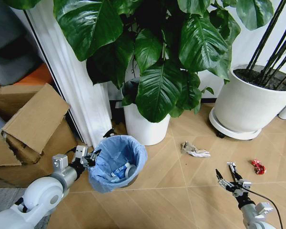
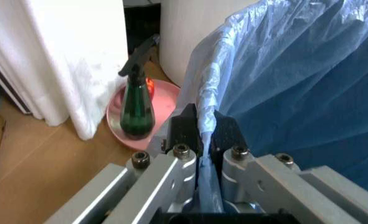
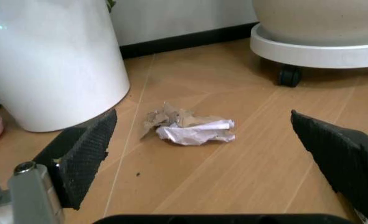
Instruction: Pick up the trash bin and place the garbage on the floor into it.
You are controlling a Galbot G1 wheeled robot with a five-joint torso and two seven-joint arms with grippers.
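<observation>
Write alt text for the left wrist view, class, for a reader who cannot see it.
The left tool is shut on the blue bag-lined rim of the trash bin, pinching the plastic between its black fingers. Beyond it, a green spray bottle stands on a pink dish beside a white curtain.

Chevron floor (image 1: pixel 190 181), crumpled tissue (image 1: pixel 194 150), red wrapper (image 1: pixel 258 166)

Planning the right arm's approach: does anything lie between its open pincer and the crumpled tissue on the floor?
Nothing visible does. The right pincer is open, and the crumpled tissue lies on bare floor straight ahead, apart from the white pot beside it.
</observation>
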